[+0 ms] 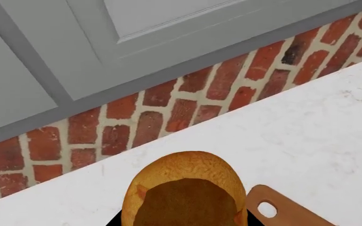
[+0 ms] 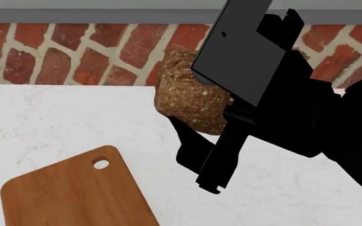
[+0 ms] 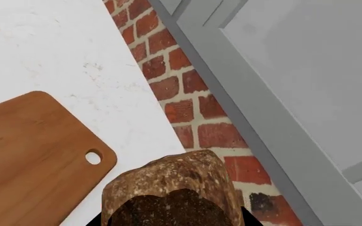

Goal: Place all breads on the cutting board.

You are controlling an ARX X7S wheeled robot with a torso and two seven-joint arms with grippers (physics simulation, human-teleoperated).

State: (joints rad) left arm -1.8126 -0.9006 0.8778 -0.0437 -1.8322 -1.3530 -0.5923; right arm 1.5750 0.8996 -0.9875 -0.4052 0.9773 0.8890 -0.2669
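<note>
The right gripper (image 2: 197, 125) is clamped on the dark brown roll (image 2: 190, 96), holding it up in the air in front of the brick wall (image 2: 74, 56), above the white counter (image 2: 55, 122) and clear of it. In the head view the roll's coarse, grainy crust shows to the left of the black arm, with a black finger (image 2: 190, 146) reaching under its lower side. The right wrist view looks along the same roll (image 3: 171, 193), which fills the near edge of that picture, its lumpy crust lighter at the rim and darker in the shaded middle. The left gripper itself is mostly out of sight, but its wrist view shows the golden roll (image 1: 184, 190) sitting right at the camera with black gripper parts at either side of it, so it is grasping that roll, lifted over the counter near the wall. The cutting board (image 2: 74, 195) lies flat on the counter with nothing on it, its corner with the hanging hole (image 2: 100, 164) pointing toward the wall. The dark roll hangs to the right of that corner and higher, not over the board. A corner of the board shows beside the golden roll in the left wrist view. Grey cabinet doors (image 1: 137, 28) sit above the bricks.
</note>
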